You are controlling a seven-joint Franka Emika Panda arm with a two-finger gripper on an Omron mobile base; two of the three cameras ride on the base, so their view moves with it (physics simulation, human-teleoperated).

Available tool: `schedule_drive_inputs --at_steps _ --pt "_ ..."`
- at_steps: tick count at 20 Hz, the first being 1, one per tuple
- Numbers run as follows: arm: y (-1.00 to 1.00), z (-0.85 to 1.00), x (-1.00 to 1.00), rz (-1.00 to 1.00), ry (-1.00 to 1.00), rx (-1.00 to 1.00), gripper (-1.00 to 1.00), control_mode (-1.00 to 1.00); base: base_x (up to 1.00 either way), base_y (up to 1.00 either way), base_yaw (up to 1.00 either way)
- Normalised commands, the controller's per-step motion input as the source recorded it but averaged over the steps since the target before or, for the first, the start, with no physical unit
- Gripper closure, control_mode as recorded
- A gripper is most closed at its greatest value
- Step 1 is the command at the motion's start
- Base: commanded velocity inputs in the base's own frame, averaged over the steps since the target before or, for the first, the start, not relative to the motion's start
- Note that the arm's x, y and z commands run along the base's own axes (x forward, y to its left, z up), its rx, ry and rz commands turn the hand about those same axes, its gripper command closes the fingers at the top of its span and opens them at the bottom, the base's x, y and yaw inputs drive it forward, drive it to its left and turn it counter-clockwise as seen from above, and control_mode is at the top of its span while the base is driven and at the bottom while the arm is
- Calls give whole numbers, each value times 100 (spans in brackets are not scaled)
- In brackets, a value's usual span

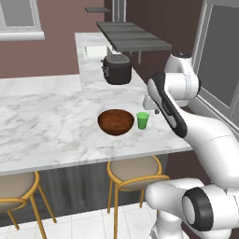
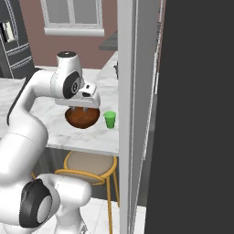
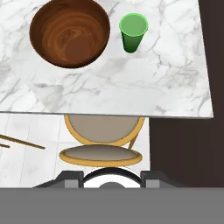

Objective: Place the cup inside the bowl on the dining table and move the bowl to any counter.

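Note:
The dark reddish-brown wooden bowl (image 1: 115,122) (image 2: 82,117) (image 3: 70,33) stands upright and empty on the white marble dining table (image 1: 46,130) (image 2: 98,137) (image 3: 131,87), near its front edge. The small green cup (image 1: 143,120) (image 2: 109,119) (image 3: 133,31) stands upright just to the right of the bowl, apart from it. My gripper (image 2: 81,109) (image 3: 111,178) hangs above the table's front edge, pointing down, higher than both things and nearer to me. Its fingers (image 3: 72,178) stand wide apart, open, with nothing between them.
A dark toaster (image 1: 116,69) sits further back on the marble. Yellow-framed stools (image 1: 135,172) (image 2: 89,164) (image 3: 103,131) stand under the table's overhang, another at the left (image 1: 14,186). A grey shelf (image 1: 133,37) hangs behind. A white post (image 2: 132,114) and dark panel (image 2: 196,114) close off the right.

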Motion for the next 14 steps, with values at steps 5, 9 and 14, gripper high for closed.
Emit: schedule_drive_inputs --at_steps 5,9,14 --pt "0 0 0 0 1 0 -100 -100 0 0 0" --pt "1 -3 0 0 1 0 -100 -100 0 0 0" --pt "-1 -4 0 0 0 0 -100 -100 0 0 0"
